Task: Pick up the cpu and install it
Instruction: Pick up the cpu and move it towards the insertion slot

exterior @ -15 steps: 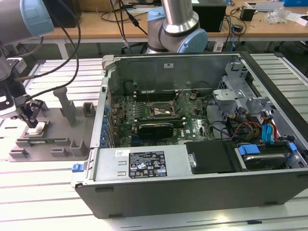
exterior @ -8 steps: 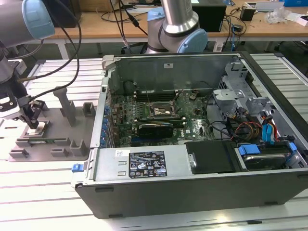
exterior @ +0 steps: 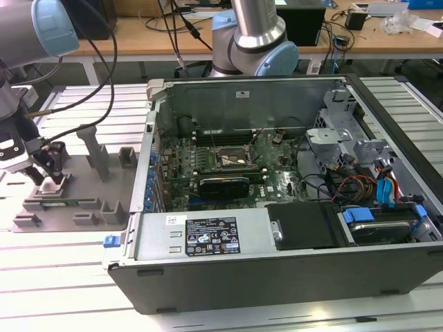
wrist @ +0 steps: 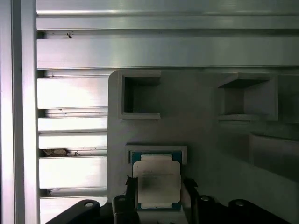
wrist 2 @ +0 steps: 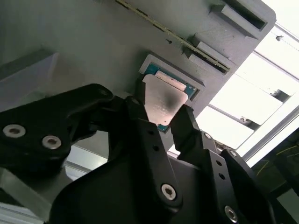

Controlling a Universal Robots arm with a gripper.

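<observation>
The cpu (wrist: 156, 181) is a small silvery square with a thin green rim. It lies in a shallow pocket of the grey plastic tray (exterior: 83, 207) at the exterior view's left. In both wrist views my gripper (wrist 2: 161, 114) stands over it, and its black fingertips (wrist 2: 138, 109) sit open at two opposite edges of the cpu (wrist 2: 161, 98). In the exterior view the gripper (exterior: 47, 173) is low on the tray's left end, with the cpu (exterior: 52, 185) a pale patch beneath it. The motherboard's socket (exterior: 232, 160) lies open inside the computer case (exterior: 277, 263).
Upright grey posts (exterior: 93, 149) rise from the tray just to the right of the gripper. The case's metal wall (exterior: 149, 159) stands between the tray and the motherboard. A second robot arm's base (exterior: 252, 41) is behind the case. Slatted aluminium table (wrist: 70, 93) surrounds the tray.
</observation>
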